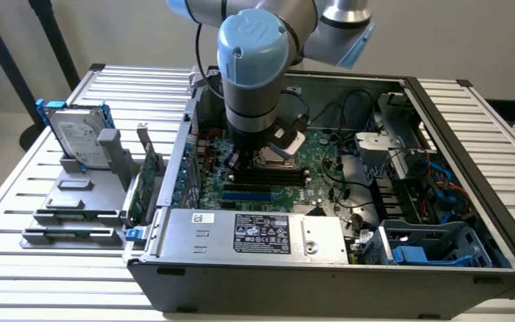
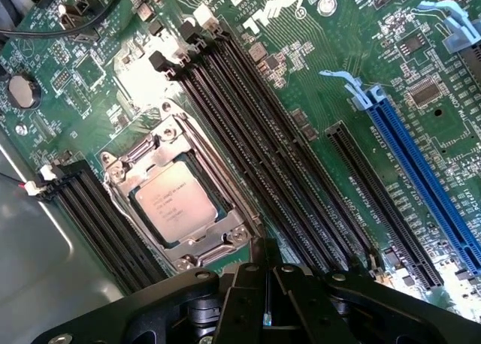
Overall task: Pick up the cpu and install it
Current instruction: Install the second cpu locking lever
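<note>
The cpu [image 2: 176, 203] sits flat inside its socket [image 2: 178, 201] on the motherboard [image 2: 323, 111]. The gripper [image 2: 267, 284] hangs just above it, closed and holding nothing.

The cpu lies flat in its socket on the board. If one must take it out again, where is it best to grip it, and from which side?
Probably from straight above, by two opposite edges of the cpu. It lies flat in the socket, whose metal frame surrounds it closely, so a sideways approach looks blocked. Its shiny top is flat and offers no hold, so its thin rim seems the only part to pinch. The gripper is shut above the board, holding nothing.
</note>
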You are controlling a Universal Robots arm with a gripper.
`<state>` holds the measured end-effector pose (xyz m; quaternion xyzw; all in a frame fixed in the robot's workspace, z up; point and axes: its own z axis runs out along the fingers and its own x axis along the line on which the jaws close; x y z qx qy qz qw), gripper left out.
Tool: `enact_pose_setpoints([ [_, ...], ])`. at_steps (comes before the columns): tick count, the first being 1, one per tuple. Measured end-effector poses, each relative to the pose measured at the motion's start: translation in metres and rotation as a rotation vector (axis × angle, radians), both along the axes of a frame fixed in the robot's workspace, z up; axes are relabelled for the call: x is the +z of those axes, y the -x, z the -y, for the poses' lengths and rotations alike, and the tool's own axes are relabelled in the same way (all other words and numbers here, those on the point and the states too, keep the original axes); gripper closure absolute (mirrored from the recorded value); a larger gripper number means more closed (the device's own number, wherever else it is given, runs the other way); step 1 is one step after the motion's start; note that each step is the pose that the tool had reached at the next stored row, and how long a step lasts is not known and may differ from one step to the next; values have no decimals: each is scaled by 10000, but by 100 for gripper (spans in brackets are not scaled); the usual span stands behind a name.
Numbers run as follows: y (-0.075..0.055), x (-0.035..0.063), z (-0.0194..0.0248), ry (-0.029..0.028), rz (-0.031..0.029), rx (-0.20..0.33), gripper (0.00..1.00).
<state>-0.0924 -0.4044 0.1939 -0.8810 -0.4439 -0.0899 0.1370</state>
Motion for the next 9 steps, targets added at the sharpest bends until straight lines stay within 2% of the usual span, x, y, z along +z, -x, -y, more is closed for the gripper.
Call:
enact_pose_setpoints([
  [3, 2, -4, -8, 77, 1, 0, 89],
  [7, 3, -3, -17, 242, 0, 1, 89],
  [9, 3, -4, -22, 302, 0, 1, 89],
])
